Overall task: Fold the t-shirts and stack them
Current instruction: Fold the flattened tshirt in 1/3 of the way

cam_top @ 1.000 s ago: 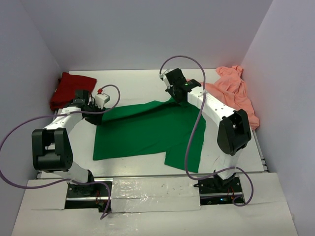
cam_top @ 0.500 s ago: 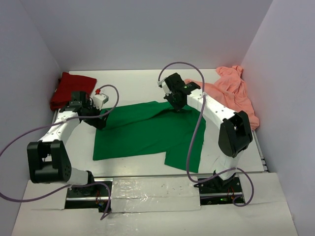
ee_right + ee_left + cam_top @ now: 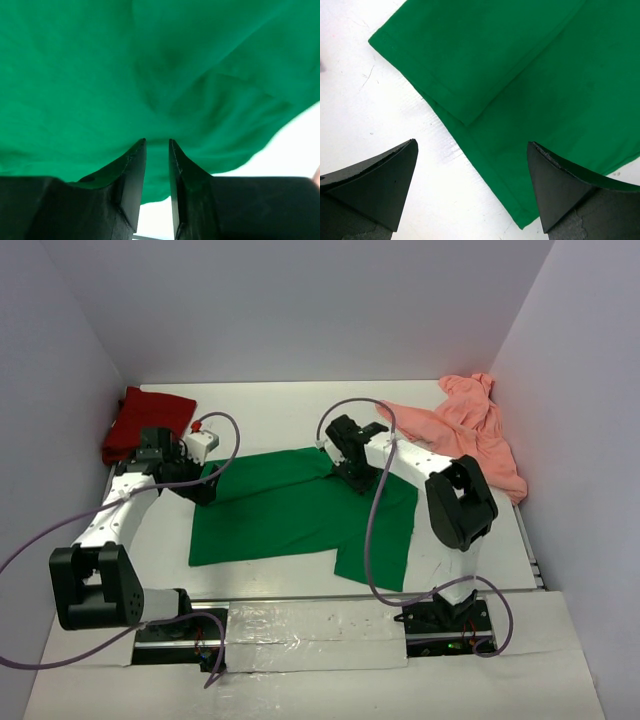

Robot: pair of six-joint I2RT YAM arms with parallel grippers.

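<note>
Left pincer (image 3: 472, 145) is gaping wide, empty, having just released; right pincer (image 3: 157, 142) is only now parting, holding nothing; green shirt (image 3: 290, 510) is lying on the table (image 3: 270, 410), far edge folded over; that fold looks unfinished.

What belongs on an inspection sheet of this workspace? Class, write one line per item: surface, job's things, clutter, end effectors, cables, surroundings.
Surface: white table, bare where no cloth lies.
Job's things: green t-shirt spread in the middle, one edge folded over; dark red t-shirt bunched at the far left corner; salmon-pink t-shirt crumpled at the far right. None stacked.
Clutter: nothing seen.
End effectors: left end effector wide open above the green t-shirt's edge, holding nothing; right end effector low over the green cloth, jaws slightly apart.
Cables: purple cables loop from each arm; the right one crosses over the green t-shirt.
Surroundings: plain pale walls on three sides.
</note>
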